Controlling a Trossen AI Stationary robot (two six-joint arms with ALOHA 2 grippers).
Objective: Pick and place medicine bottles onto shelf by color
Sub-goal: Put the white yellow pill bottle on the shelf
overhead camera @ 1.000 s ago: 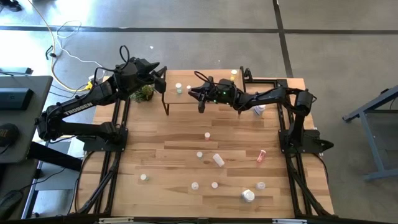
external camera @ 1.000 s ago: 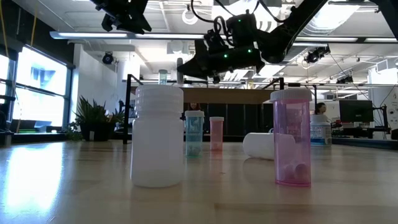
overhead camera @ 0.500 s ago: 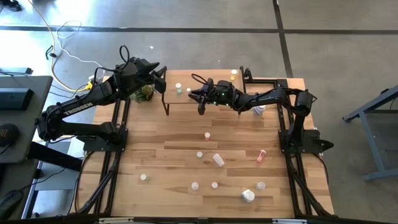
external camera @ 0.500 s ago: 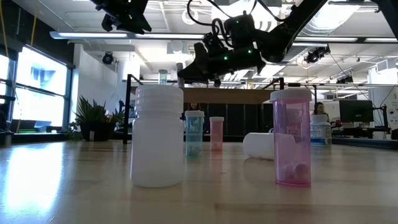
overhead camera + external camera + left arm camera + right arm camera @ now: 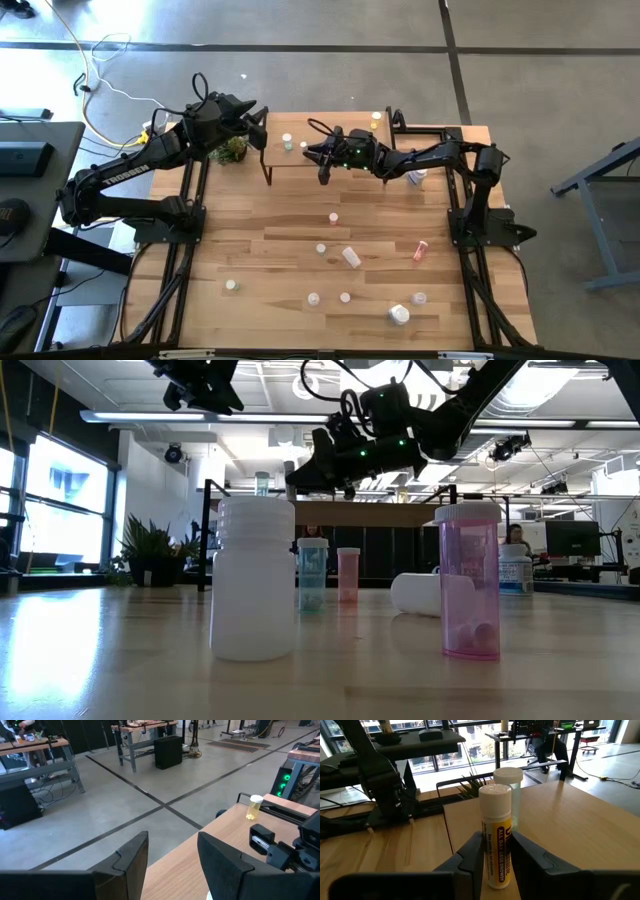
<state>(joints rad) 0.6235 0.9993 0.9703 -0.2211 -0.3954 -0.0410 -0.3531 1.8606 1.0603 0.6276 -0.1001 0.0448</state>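
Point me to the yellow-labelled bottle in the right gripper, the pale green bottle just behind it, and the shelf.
Yellow-labelled bottle point(image 5: 496, 845): right wrist view, on its label.
Pale green bottle point(image 5: 514, 800): right wrist view, on its side below the white cap.
Shelf point(image 5: 570, 825): right wrist view, bare wood top.

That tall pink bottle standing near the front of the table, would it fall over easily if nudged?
Probably. The pink bottle is tall on a narrow base, so a high nudge could tip it. It looks nearly empty, so likely light. Being round, it would probably roll, like the white bottle lying behind.

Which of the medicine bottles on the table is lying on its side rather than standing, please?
The larger white bottle mid-table lies tipped over; in the low view it shows between the pink bottles. The red one may also lie flat.
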